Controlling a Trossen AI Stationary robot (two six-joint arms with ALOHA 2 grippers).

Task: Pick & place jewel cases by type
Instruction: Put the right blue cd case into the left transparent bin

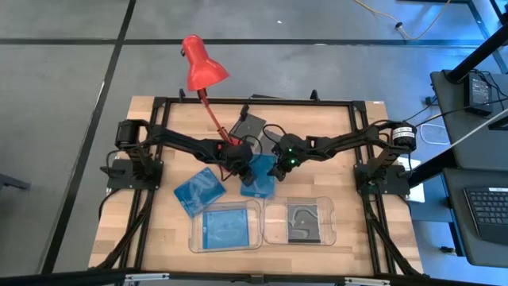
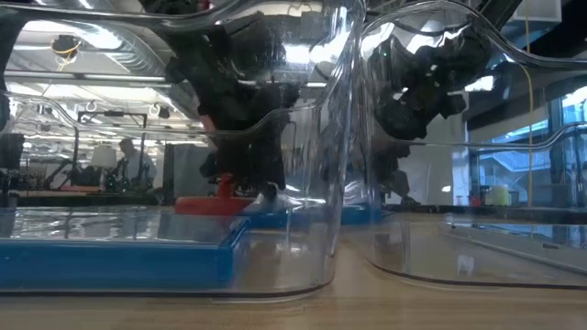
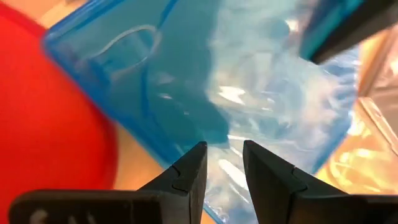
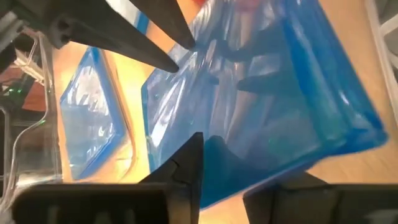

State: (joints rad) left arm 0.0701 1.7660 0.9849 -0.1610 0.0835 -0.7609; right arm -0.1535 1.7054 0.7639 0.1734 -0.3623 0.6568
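1. At the bench's middle, both pincers meet on one blue jewel case (image 1: pixel 259 176).
2. The left pincer (image 3: pixel 224 163) pinches its edge; the right pincer (image 4: pixel 221 163) is still partly open around the opposite edge.
3. Near the front edge, two clear trays (image 1: pixel 300 237) crowd the bench; another blue case (image 1: pixel 198 191) lies just beside them.

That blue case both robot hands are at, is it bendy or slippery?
The blue case probably stays stiff: its edges look straight in both wrist views. Its shiny, glossy plastic suggests it could slip between the right gripper's fingers. It looks thin and see-through, so likely light and maybe crackable.
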